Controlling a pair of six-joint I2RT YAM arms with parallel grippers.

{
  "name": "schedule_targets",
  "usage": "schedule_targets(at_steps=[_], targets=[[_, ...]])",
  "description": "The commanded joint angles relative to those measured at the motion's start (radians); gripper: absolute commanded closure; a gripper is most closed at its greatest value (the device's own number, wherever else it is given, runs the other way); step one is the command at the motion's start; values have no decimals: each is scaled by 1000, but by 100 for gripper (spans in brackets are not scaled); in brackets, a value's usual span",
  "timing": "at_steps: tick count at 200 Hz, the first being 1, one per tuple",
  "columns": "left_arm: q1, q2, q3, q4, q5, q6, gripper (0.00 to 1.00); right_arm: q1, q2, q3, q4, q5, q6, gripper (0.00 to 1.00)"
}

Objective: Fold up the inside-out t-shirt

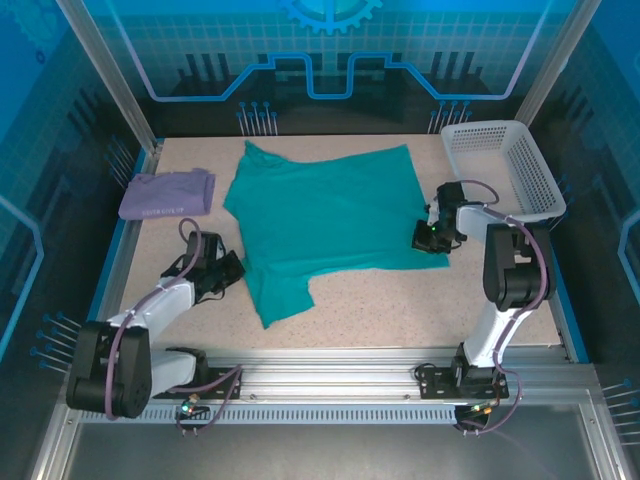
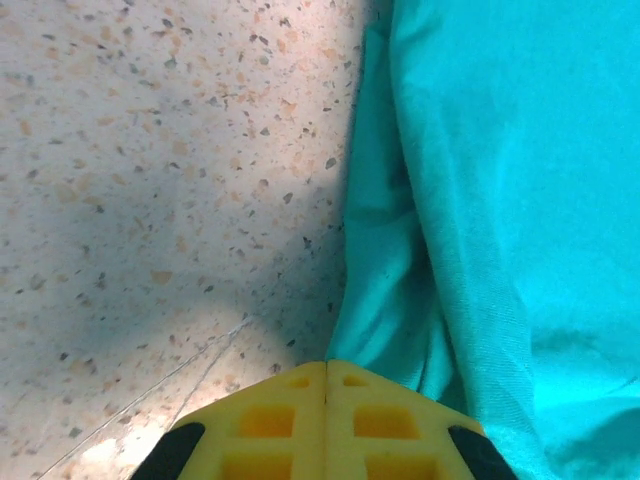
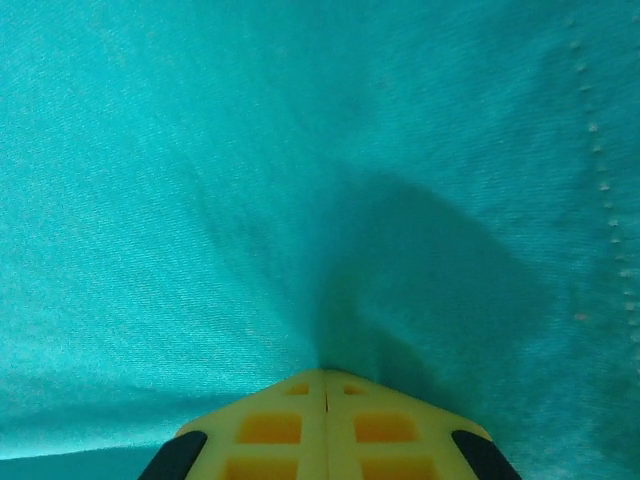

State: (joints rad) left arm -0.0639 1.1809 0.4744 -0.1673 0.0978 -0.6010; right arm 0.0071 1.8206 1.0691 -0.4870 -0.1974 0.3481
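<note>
The inside-out t-shirt [image 1: 325,220] is teal-green and lies spread, a little rumpled, in the middle of the table. My left gripper [image 1: 232,268] sits low at its left edge. In the left wrist view the yellow fingers [image 2: 326,364] are shut, and a fold of the t-shirt's [image 2: 500,200] edge runs down into their tips. My right gripper [image 1: 425,240] rests on the shirt's near right corner. Its jaws [image 3: 326,374] are shut too, with the t-shirt [image 3: 250,150] puckering into a ridge that ends at the tips.
A folded lavender garment [image 1: 167,193] lies at the back left, close to the left wall. A white mesh basket [image 1: 505,165] stands at the back right, just behind the right arm. Bare speckled tabletop [image 1: 400,310] lies in front of the shirt.
</note>
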Motion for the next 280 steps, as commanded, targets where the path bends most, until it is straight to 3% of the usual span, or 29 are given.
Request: schedule_targets(at_steps=[1,30,106,141,168,243,280], targets=[[24,-43,-32,-77,-44,-6,100,-21,-25,-27,-42,51,-1,93],[33,-80,-61,-104,-49,-22,100,-22,-31,-40,-39,49,-3,93],[39,-104,-38,-147,-76,-17,77,-21,-37,-45,-35,43,-12,93],[37,-108,-23,-37,14,-18,70,-16,-62,-45,-17,18,-22,91],[28,-56,31,36,17,-25,66,-12,-84,-40,-16,12,-26,88],[-22,314,241,149,6,-3,66,-5,-75,-47,4,-27,-29,88],[-33,435,317,141,-24,30,78,-4,-77,-48,8,-37,-29,88]])
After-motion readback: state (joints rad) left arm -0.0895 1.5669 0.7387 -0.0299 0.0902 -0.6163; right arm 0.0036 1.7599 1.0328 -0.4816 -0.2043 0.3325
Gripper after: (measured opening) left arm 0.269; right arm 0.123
